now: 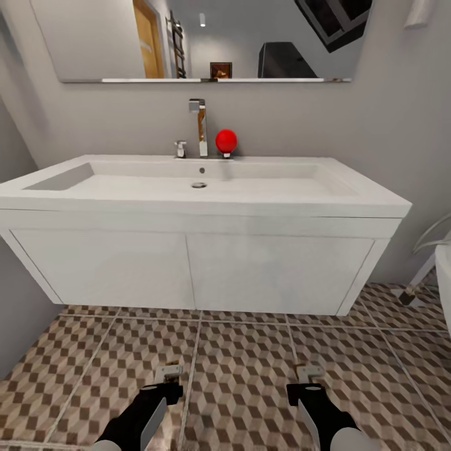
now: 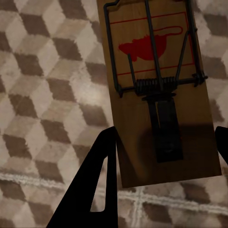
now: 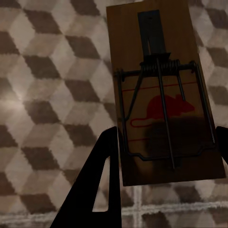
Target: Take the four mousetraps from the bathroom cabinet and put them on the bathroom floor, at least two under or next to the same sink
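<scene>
Wooden and flat, each mousetrap looks light and stiff. The left end effector is clenched on the left mousetrap by its board's long edges, the right end effector likewise on the right mousetrap. Both hang low over the bathroom floor, before the sink. Keep clear of the sprung wire.

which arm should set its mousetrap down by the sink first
Either, marginally left: the left gripper and right gripper each hold a mousetrap low over floor before the sink.

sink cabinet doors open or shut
Shut: both white door fronts of the sink vanity sit flush, with just a thin seam between them.
</scene>
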`<state>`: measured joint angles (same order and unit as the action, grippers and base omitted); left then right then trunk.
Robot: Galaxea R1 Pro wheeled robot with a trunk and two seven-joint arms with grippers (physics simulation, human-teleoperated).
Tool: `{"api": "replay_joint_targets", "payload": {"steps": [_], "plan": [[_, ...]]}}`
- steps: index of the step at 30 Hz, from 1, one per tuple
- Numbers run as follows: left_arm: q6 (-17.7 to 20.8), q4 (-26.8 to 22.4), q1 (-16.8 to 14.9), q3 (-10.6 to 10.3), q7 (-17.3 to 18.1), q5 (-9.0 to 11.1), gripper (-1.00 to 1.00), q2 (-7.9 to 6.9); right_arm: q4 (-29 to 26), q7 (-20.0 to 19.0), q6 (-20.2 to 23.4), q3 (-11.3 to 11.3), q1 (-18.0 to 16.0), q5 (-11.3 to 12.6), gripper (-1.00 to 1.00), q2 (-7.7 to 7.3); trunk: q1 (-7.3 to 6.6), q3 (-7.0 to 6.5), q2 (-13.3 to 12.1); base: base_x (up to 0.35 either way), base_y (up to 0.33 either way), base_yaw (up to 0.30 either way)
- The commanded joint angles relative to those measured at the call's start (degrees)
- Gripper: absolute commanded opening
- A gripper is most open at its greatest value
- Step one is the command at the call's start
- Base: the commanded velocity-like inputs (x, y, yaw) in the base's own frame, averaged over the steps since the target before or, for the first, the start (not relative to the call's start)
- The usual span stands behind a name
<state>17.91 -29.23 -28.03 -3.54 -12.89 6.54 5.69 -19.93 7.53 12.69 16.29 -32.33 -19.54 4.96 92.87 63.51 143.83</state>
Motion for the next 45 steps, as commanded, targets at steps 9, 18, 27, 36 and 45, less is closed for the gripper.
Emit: {"api": "replay_joint_targets", "payload": {"steps": [9, 18, 27, 36, 45], "plan": [[0.3, -1.4, 0.0, -0.3, -0.5, 0.5, -1.0, -0.15, -0.2, -0.3, 0.4, 0.2, 0.0, -0.6, -1.0, 0.18, 0.22, 2.05, 0.1, 0.0, 0.0, 0.0], [0.3, -1.6, 0.0, -0.2, -0.5, 0.5, -1.0, -0.16, -0.2, -0.4, 0.4, 0.1, 0.0, -0.7, -1.0, 0.24, 0.45, 4.04, 0.3, 0.0, 0.0, 0.0], [-1.7, -4.5, -1.6, -0.4, -0.7, 0.6, -1.0, -0.76, -1.3, 0.4, 0.4, 0.2, -1.4, -0.5, -1.0, 0.69, 0.45, 4.04, 0.3, 0.0, 0.0, 0.0], [-3.5, -7.4, -2.3, -0.6, -0.6, 0.6, -1.0, -0.86, -4.2, 0.9, 0.5, -0.1, -1.6, -0.5, -1.0, 0.76, 0.45, 4.04, 0.3, 0.0, 0.0, 0.0], [-3.6, -8.0, -2.3, -0.7, -0.6, 0.6, -1.0, -0.86, -7.2, 0.9, 0.5, -0.1, -1.6, -0.5, -1.0, 0.76, 0.45, 4.04, 0.3, 0.0, 0.0, 0.0]]}}
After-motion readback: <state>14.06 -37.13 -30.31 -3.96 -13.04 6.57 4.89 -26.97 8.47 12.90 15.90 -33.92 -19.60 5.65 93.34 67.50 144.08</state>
